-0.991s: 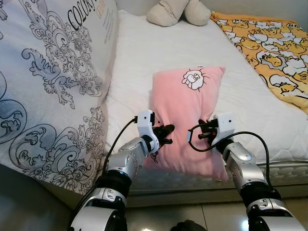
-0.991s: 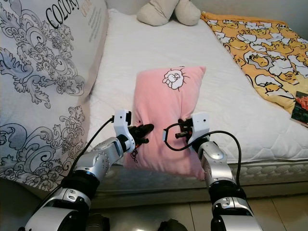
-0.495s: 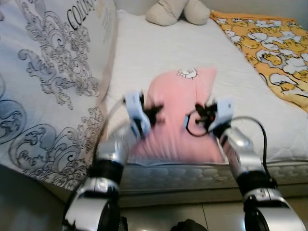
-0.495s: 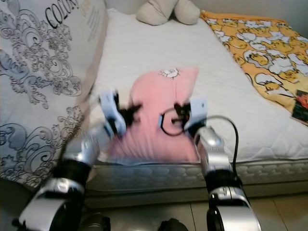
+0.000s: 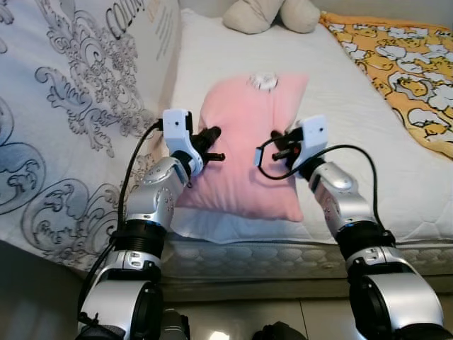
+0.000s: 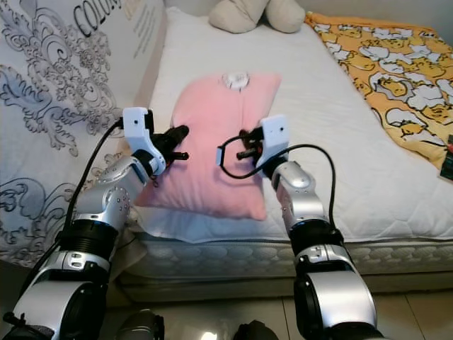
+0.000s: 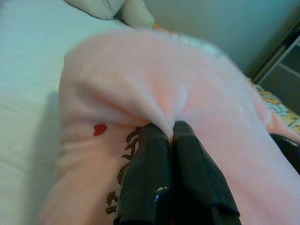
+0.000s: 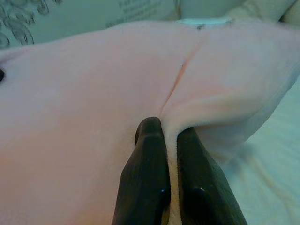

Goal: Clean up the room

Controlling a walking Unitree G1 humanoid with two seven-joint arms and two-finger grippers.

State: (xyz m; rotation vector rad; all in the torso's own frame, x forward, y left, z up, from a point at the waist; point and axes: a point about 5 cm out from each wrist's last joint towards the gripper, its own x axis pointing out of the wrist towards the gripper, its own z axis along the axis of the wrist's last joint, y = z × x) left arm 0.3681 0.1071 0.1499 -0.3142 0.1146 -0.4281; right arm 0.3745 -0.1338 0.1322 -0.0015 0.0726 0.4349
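Both pincers, left (image 5: 212, 144) and right (image 5: 281, 146), pinch only thin folds of the soft pink plush pillow (image 5: 244, 152); fabric could slip free over the white mattress (image 5: 396, 177).

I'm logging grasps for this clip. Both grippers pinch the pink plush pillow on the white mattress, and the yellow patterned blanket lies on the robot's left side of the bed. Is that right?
One detail is wrong. The yellow patterned blanket lies on the robot's right side of the bed, as the left eye view shows. The rest holds: the left gripper and right gripper each pinch the pink plush pillow on the white mattress.
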